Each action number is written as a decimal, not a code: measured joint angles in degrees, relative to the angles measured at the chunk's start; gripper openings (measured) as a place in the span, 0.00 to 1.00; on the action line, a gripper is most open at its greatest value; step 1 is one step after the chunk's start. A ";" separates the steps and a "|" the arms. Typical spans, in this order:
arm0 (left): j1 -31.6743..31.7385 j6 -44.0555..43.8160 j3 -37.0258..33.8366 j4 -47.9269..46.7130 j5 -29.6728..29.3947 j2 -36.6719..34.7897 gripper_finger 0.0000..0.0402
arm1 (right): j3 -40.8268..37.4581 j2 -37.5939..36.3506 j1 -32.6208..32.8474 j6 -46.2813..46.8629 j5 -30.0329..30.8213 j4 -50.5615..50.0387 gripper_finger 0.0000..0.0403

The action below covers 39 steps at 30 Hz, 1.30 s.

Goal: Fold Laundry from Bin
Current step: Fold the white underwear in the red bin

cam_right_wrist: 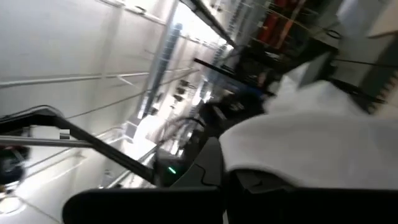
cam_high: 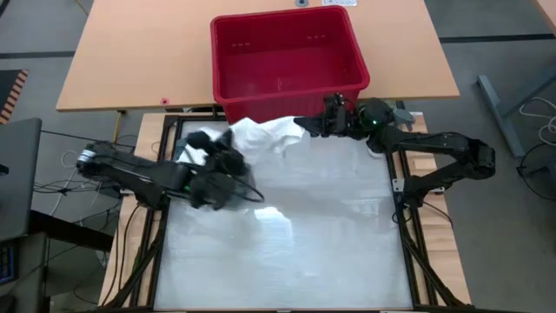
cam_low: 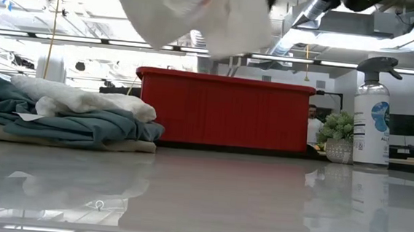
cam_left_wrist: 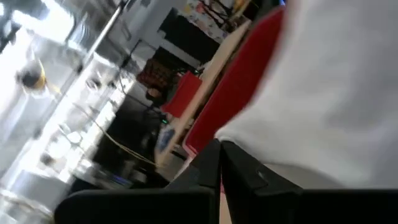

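Both my grippers are clamped on the white garment (cam_high: pixel 265 135): left gripper (cam_high: pixel 233 163) on one edge, right gripper (cam_high: pixel 314 126) on the other, cloth hanging between them above the table, just before the bin (cam_high: pixel 287 61); I'd pull apart evenly so it spreads flat.

No legible text anywhere except "ALL" on the spray bottle's label.

The hanging white cloth garment (cam_low: pixel 199 13) is cut off by the low view's top edge, the grippers holding it unseen there; the bright red plastic bin (cam_high: pixel 287 61) partly hides behind it from above; both wrist views are motion-blurred.
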 joint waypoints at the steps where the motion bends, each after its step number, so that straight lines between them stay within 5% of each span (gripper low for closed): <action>1: 0.01 -2.21 0.00 -0.65 -0.01 -1.53 0.00 | 0.00 0.02 -0.36 -0.38 -0.26 -1.36 0.05; 5: 0.01 -11.11 0.00 -5.26 5.01 -6.99 0.00 | 0.00 0.00 -1.28 -3.76 -1.39 -9.28 0.05; 12: 3.19 -42.30 -3.95 -19.13 28.94 -11.17 0.00 | 0.00 0.02 -0.87 -15.23 -0.05 -33.15 0.05; 19: 1.86 -55.22 -20.22 -6.14 41.36 -9.07 0.00 | 0.00 0.02 3.44 -20.33 4.54 -53.38 0.05; 24: -0.08 -58.17 -28.47 11.94 48.83 -5.50 0.00 | 0.00 0.02 11.81 -19.54 8.84 -68.57 0.05; 30: -1.86 -56.77 -29.80 24.58 52.22 0.52 0.00 | 0.00 0.02 19.38 -14.86 19.49 -87.84 0.05; 39: -0.78 -30.93 -29.44 51.40 59.16 16.03 0.06 | -0.02 0.04 16.30 -16.90 23.53 -88.52 0.05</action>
